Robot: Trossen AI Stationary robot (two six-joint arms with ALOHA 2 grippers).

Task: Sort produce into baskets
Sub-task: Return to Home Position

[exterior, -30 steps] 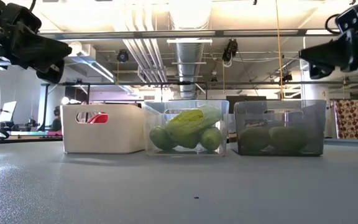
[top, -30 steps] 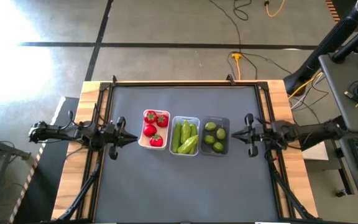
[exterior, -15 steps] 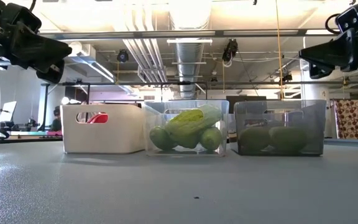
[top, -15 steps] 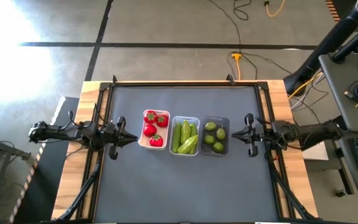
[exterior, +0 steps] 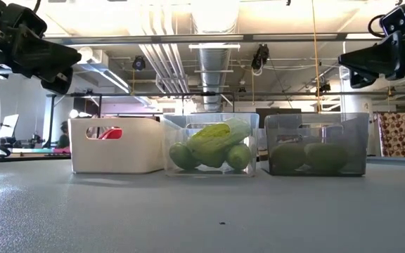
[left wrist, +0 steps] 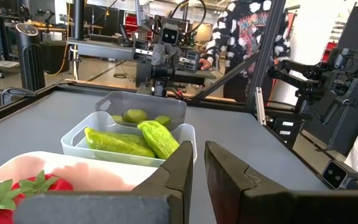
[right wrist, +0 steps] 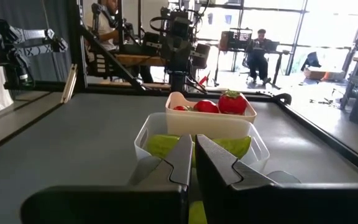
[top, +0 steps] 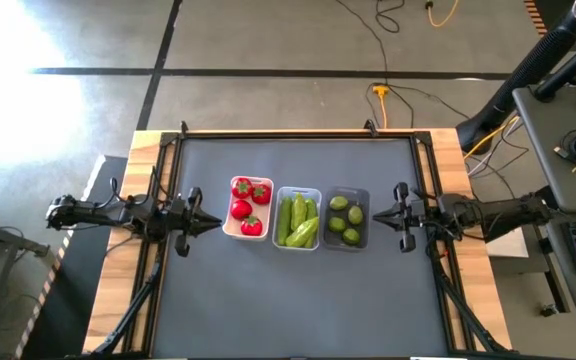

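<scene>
Three baskets stand side by side in a row at the middle of the dark table (top: 298, 300), touching or nearly so. The white basket (exterior: 114, 151) on the left holds the red tomatoes (top: 241, 209). The clear basket (exterior: 178, 133) in the middle holds the long green cucumbers (top: 298, 220), one lying tilted on top of the others. The smoky grey basket (exterior: 315, 126) on the right holds the limes (top: 339, 203). No produce lies loose on the table. The left gripper (top: 208, 221) hangs just left of the white basket and is raised above the table. Its fingers (left wrist: 173, 177) are drawn narrow with only a thin slit between them, and they hold nothing. The right gripper (top: 378, 214) hangs just right of the grey basket at a similar height. Its fingers (right wrist: 219, 165) are likewise almost together and empty. Both grippers point inward toward the row.
</scene>
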